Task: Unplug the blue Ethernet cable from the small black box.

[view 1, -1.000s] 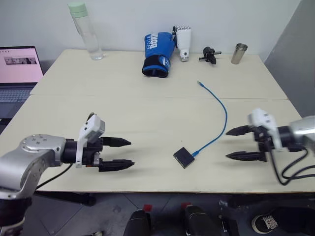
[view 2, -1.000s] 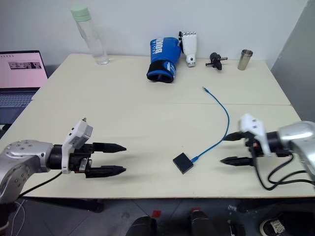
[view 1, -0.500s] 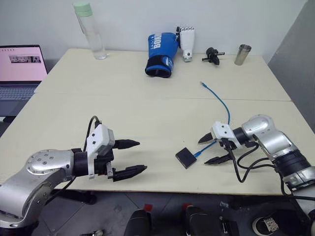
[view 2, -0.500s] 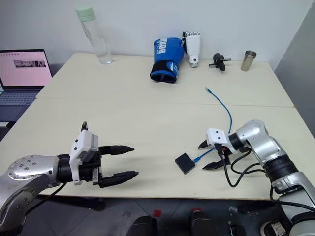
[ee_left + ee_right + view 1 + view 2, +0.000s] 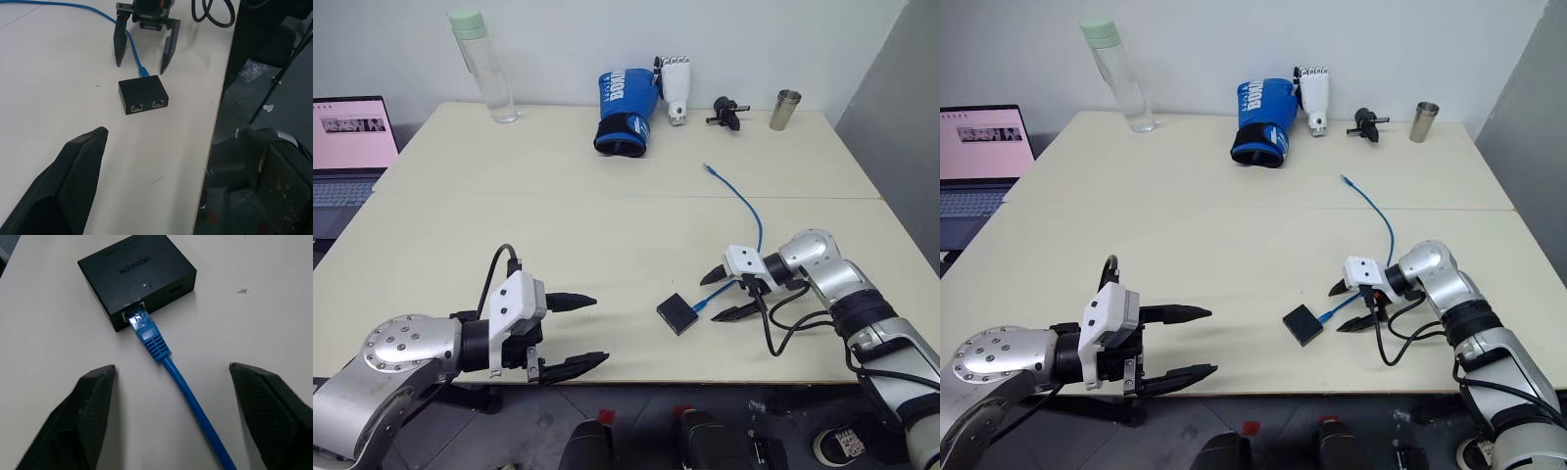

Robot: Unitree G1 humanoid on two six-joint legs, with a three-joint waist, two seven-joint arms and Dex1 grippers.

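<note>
The small black box [image 5: 677, 313] lies flat near the table's front edge. The blue Ethernet cable [image 5: 759, 230] is plugged into its right side; the blue plug boot [image 5: 149, 335] sits in the port. From there the cable curves away to a free end [image 5: 708, 168] further back. My right gripper [image 5: 711, 298] is open, low over the table just right of the box. Its fingers [image 5: 119, 44] straddle the cable without touching it. My left gripper [image 5: 598, 330] is open and empty, hovering left of the box and pointing toward it.
Along the back edge stand a clear bottle [image 5: 481, 64], a blue boxing glove [image 5: 625, 110], a white robotic hand [image 5: 676, 88], a black gadget [image 5: 724, 110] and a metal cup [image 5: 787, 109]. A laptop [image 5: 352, 137] sits at the far left.
My right gripper has come down and leftward from the table's right side to straddle the cable beside the box, its fingers a little narrower. The left gripper has moved slightly rightward and toward the table's front edge.
</note>
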